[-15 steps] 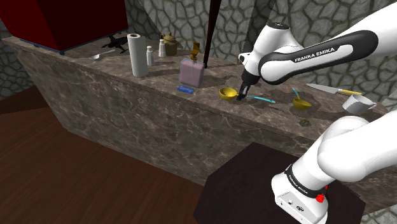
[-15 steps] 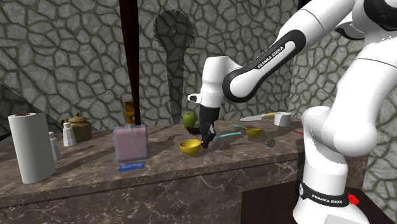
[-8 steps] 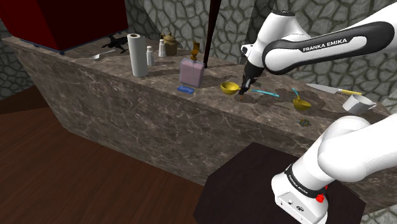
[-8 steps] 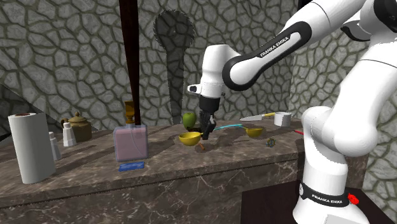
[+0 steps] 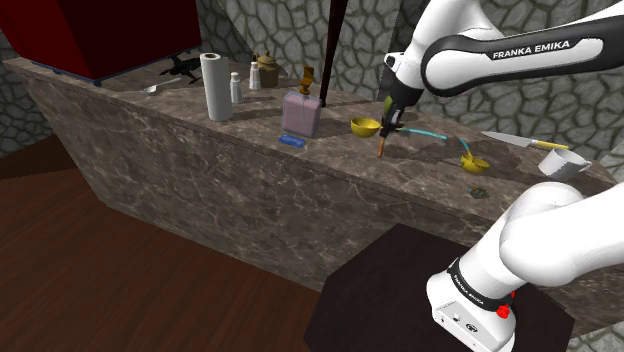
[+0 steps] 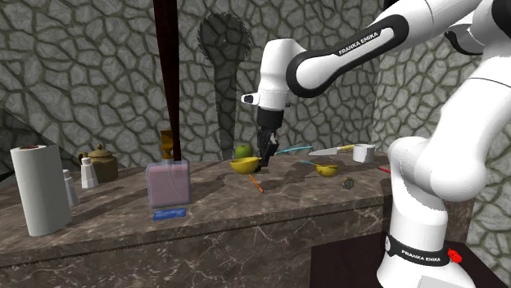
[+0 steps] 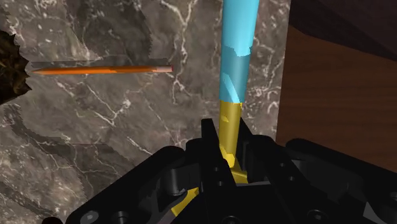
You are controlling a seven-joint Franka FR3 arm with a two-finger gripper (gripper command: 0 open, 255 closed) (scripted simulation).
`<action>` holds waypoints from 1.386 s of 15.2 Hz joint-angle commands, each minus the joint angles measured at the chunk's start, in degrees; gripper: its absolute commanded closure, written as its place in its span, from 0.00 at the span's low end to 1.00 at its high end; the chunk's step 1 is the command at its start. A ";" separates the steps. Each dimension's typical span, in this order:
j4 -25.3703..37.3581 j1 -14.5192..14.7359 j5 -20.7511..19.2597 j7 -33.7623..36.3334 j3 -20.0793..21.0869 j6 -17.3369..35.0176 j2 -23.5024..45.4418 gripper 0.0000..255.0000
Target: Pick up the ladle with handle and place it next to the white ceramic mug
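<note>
My black gripper [image 5: 392, 122] is shut on a ladle, gripping it where the yellow bowl [image 5: 364, 126] meets the cyan handle [image 5: 425, 132]. The ladle hangs clear above the marble counter [image 5: 200, 140]. In the second exterior view the gripper [image 6: 264, 161] carries the yellow bowl [image 6: 243, 165] with the handle [image 6: 291, 150] pointing away. In the wrist view the gripper [image 7: 229, 153] clasps the yellow neck, and the cyan handle [image 7: 236, 57] runs out ahead. The white mug [image 5: 563, 165] [image 6: 364, 152] stands at the counter's far end, towards the shoulder view's right.
An orange pencil [image 5: 384, 146] [image 7: 102, 69] lies on the counter under the ladle. A second yellow ladle [image 5: 472, 158], a knife [image 5: 520, 140] and a small dark object [image 5: 480, 190] lie near the mug. A pinkish box [image 5: 301, 113], paper roll [image 5: 215, 86] and apple [image 6: 243, 151] stand further along.
The gripper has risen with the ladle, lifting it off the counter and a little toward the shoulder view's right. The pencil stays on the counter.
</note>
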 commanded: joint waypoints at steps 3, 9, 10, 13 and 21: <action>2.47 0.13 0.38 -0.39 0.22 -3.47 -0.99 1.00; -0.93 -2.54 -1.71 -4.80 -2.88 -6.83 -8.31 1.00; -1.87 -3.32 -2.34 -5.94 -3.74 -7.42 -10.00 1.00; -4.26 -5.85 -4.44 -9.58 -6.49 -9.37 -14.83 1.00; -7.33 -13.65 -11.01 -20.69 -14.96 -14.88 -24.97 1.00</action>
